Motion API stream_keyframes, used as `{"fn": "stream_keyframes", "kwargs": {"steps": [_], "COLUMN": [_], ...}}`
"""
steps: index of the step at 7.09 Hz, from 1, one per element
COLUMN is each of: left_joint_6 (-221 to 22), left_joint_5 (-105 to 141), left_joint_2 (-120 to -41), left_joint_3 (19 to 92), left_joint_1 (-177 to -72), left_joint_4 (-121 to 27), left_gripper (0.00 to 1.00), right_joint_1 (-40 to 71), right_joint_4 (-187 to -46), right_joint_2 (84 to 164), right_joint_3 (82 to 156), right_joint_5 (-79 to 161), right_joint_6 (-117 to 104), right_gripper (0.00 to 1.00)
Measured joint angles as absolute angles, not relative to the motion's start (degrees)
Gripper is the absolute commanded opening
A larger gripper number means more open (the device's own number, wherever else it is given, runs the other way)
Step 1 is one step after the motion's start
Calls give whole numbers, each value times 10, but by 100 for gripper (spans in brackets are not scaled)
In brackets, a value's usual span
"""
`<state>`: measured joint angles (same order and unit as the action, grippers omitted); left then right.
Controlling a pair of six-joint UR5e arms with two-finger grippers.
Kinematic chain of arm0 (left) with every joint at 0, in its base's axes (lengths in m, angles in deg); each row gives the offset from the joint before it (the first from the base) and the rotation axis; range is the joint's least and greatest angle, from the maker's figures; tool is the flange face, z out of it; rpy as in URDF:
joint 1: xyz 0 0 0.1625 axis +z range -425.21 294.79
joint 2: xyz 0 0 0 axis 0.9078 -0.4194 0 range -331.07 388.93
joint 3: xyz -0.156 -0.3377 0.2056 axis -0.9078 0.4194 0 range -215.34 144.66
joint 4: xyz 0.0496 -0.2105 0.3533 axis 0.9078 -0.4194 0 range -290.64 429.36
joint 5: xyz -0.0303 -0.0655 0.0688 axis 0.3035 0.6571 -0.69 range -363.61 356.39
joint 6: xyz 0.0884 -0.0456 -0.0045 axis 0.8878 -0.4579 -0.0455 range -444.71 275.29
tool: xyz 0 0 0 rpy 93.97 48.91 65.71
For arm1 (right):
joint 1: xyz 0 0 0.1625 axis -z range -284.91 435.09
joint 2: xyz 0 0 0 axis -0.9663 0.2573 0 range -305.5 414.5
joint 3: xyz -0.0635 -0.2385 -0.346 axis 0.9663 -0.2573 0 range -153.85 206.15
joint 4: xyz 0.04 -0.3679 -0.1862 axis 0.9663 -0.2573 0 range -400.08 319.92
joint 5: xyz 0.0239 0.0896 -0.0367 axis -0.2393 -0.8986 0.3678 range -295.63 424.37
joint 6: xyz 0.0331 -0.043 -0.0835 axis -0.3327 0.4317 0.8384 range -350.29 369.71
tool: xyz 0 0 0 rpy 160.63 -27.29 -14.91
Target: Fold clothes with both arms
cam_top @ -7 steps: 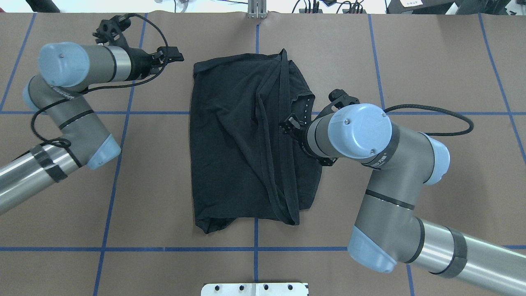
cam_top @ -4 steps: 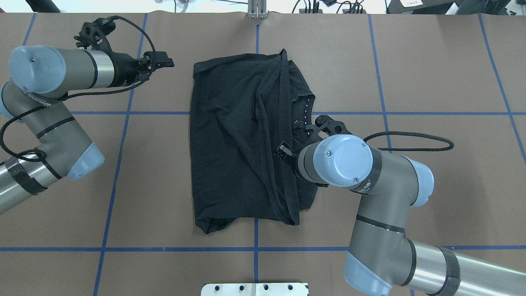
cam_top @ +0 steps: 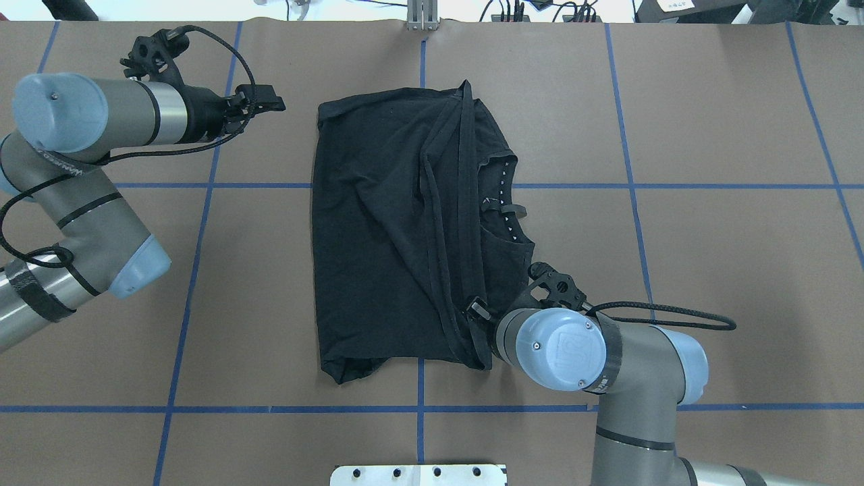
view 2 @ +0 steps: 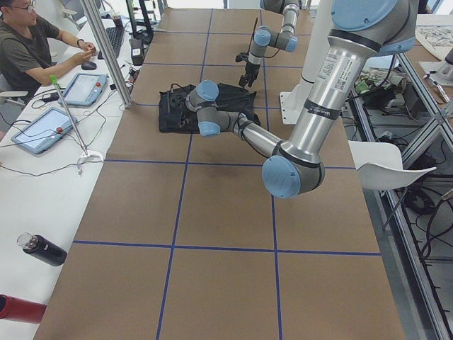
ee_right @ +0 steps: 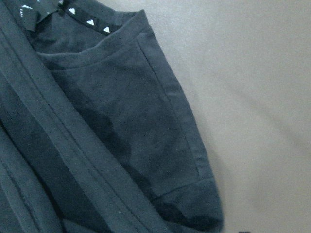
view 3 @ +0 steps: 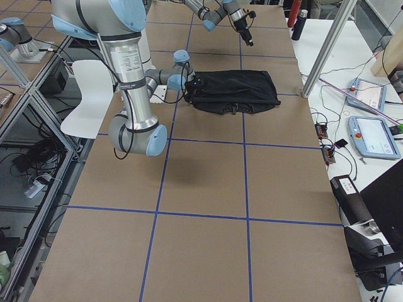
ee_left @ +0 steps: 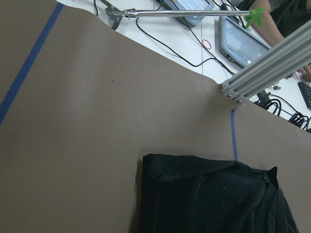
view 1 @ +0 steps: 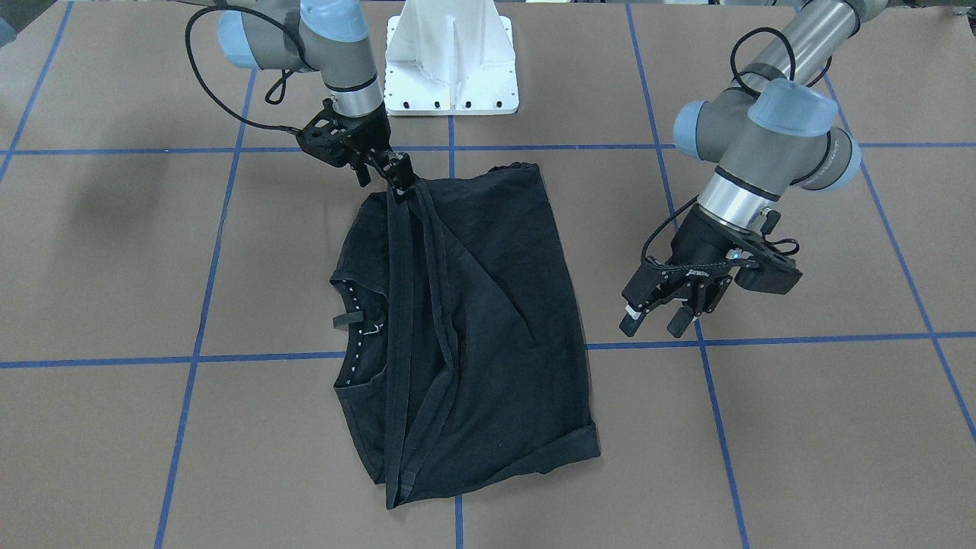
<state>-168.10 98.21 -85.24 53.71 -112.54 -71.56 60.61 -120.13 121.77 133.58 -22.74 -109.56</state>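
Brown desk is bearing the half-folded T-shirt; right gripper, open, is likely seeking its robot-edge hem, needing a pinch, left gripper idling released.

Bright, even light, soft shadows

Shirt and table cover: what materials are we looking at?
The shirt looks like a soft knit, likely cotton jersey, matte black: it creases limply and has stitched hems. The table cover looks like matte brown kraft paper: a flat sheet with a thin far edge.
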Motion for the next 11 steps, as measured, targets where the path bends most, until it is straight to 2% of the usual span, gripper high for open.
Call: {"fn": "stream_keyframes", "kwargs": {"steps": [3,4,8,11], "left_joint_6": [-1682,-1682,-1683,-1683], "left_joint_5": [981,980,978,978], "left_joint_2": [-852,-851,-849,-849], "left_joint_3": [538,538,539,540], "left_joint_1": [-1126,-1126,-1127,-1128], "left_joint_4": [-714,-714,-714,-715], "left_gripper": [100,100,100,100], "right_joint_1": [629,630,620,620], "right_joint_4": [-1201,-1201,-1201,-1201], "right_joint_2": [1219,1220,1221,1220], "right_joint_3": [1330,1329,1322,1320], "right_joint_5": [-208,-206,-203,-203], "right_joint_6": [-1121,-1122,-1117,-1119], "right_gripper": [89,85,84,77]}}
